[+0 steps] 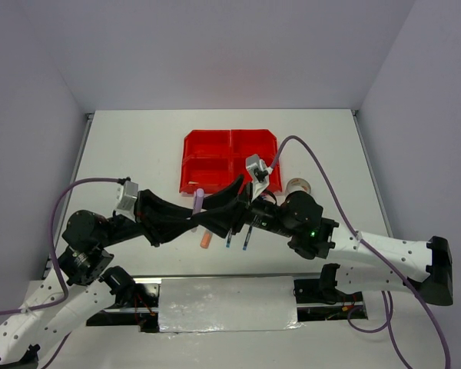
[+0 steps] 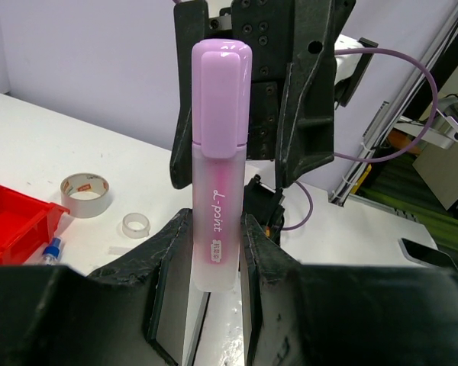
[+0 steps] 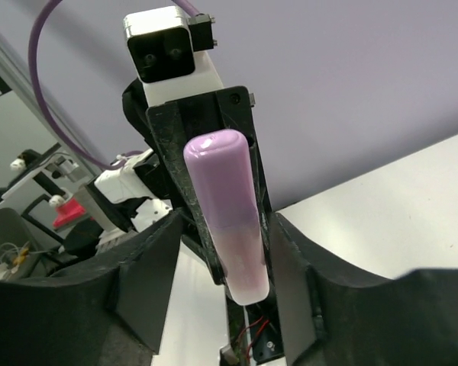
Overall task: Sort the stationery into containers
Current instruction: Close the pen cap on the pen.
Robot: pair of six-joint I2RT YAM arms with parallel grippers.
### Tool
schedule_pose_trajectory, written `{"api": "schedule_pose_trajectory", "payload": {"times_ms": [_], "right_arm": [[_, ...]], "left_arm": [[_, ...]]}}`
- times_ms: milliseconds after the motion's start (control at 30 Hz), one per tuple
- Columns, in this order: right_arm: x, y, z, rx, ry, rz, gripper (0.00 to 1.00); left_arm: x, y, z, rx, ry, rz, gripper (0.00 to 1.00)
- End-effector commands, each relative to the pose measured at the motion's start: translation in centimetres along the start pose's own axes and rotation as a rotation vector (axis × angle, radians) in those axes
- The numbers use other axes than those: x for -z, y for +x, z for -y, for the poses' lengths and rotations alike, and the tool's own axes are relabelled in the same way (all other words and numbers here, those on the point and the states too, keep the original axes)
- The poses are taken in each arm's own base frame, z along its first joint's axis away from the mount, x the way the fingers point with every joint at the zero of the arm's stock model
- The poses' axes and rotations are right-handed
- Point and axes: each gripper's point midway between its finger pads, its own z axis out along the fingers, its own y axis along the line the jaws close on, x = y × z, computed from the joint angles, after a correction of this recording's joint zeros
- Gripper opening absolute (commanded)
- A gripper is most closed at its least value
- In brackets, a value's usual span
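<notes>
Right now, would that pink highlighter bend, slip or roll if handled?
Probably stiff: the pink highlighter stands straight though the left fingers pinch only its lower end. Its glossy, rounded body looks slippery and would likely roll if laid down.

table [image 1: 138, 154]: white | upper centre: red bins [image 1: 215, 173], four joined in a block | just right of them: tape roll [image 1: 298, 186] | centre, below bins: orange highlighter [image 1: 206, 240], two blue pens [image 1: 247, 241] side by side
</notes>
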Motion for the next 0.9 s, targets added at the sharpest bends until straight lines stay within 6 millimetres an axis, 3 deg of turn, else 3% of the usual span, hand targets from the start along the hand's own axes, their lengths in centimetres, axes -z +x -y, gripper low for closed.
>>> {"api": "schedule_pose_trajectory", "payload": {"times_ms": [0, 233, 300, 367, 467, 500, 567, 700, 800, 867], "right_arm": [[-0.8, -2.4, -1.0, 0.027, 0.01, 0.059, 0.55], [-1.5, -2.2, -1.1, 0.043, 0.017, 0.046, 0.34], [-1.5, -2.0, -1.3, 0.052, 0.001, 0.041, 0.21], [-1.4, -2.1, -1.6, 0.054, -0.013, 0.045, 0.04], [-1.3, -2.3, -1.8, 0.046, -0.018, 0.051, 0.01], [-1.4, -2.4, -2.0, 0.042, -0.029, 0.052, 0.0], [-1.5, -2.3, -2.2, 0.036, -0.04, 0.047, 0.0], [-1.7, -2.1, -2.2, 0.026, -0.037, 0.043, 0.0], [-1.8, -1.9, -2.2, 0.022, -0.035, 0.043, 0.0], [-1.9, -1.9, -2.3, 0.017, -0.037, 0.042, 0.0]], "left_arm": [[0.0, -2.1, 0.8, -0.066, 0.022, 0.06, 0.0], [-0.4, -1.8, 0.6, -0.053, 0.025, 0.038, 0.0], [-0.4, -2.0, 0.8, -0.054, 0.031, 0.042, 0.0], [-0.3, -2.2, 0.8, -0.057, 0.029, 0.044, 0.08], [-0.4, -2.4, 0.7, -0.06, 0.014, 0.041, 0.39], [-0.4, -2.5, 0.7, -0.062, 0.013, 0.047, 0.54], [-0.5, -2.5, 0.6, -0.055, 0.014, 0.045, 0.66], [-0.9, -2.4, 0.4, -0.046, 0.019, 0.038, 0.7], [-1.1, -2.1, 0.4, -0.042, 0.031, 0.02, 0.61], [-1.2, -1.8, 0.3, -0.035, 0.027, 0.013, 0.61]]}}
